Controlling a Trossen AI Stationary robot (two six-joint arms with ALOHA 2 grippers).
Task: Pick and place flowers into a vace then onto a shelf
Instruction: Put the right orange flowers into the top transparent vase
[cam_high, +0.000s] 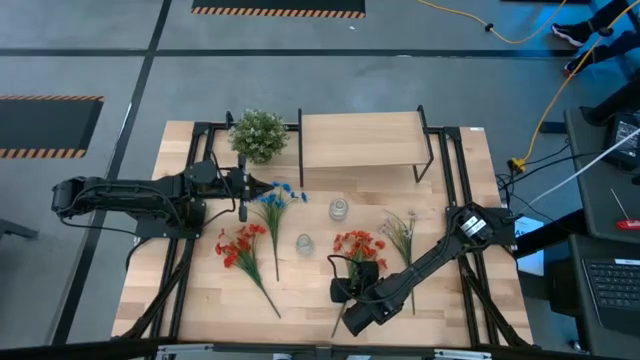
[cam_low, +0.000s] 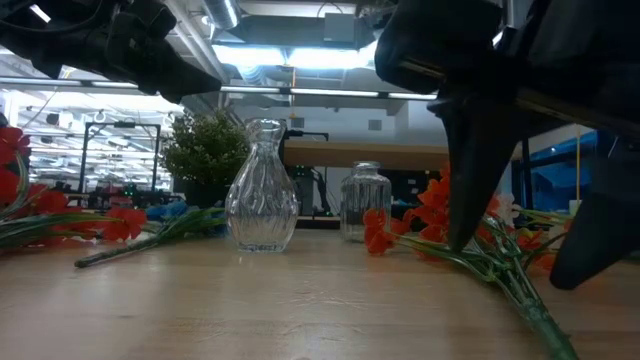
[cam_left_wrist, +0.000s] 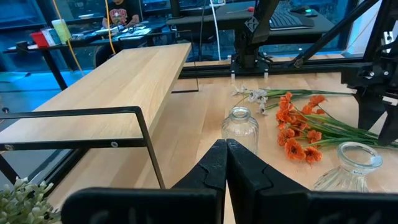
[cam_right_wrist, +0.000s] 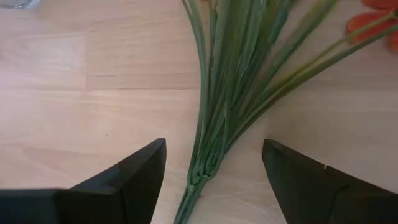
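- The large light-wood plank tabletop (cam_high: 200, 300) fills the centre of the high view, framed by black rails.
- The raised rectangular light-wood shelf on thin black metal legs (cam_high: 360, 140) stands at the upper centre of that frame; nothing rests on it.
- The dark left arm stretches in from the left of the high view; its left gripper (cam_high: 268, 186) hangs above the table just beside the blue spray, fingers pressed together and empty, as the left wrist view confirms.
- The dark right arm runs from the right edge down to the lower centre; its right gripper (cam_right_wrist: 213, 165) sits low over the table with fingers spread apart, one on each side of the bundled green stems, and no contact with them is visible.
- The round bushy green-white potted plant (cam_high: 259, 134) sits upper left of the shelf.
- The red-orange spray (cam_high: 358, 246) straddled by the right gripper lies at centre, blooms toward the shelf.
- The second red-orange spray (cam_high: 240, 248) lies left of centre.
- The blue spray (cam_high: 275, 198) lies just above it.
- The pale white-green spray (cam_high: 402, 232) lies right of centre.
- The ribbed clear-glass vase with a flared neck (cam_low: 262, 190) stands upright at centre, empty.
- The squat clear-glass jar (cam_low: 365, 203) stands upright nearby, closer to the shelf.
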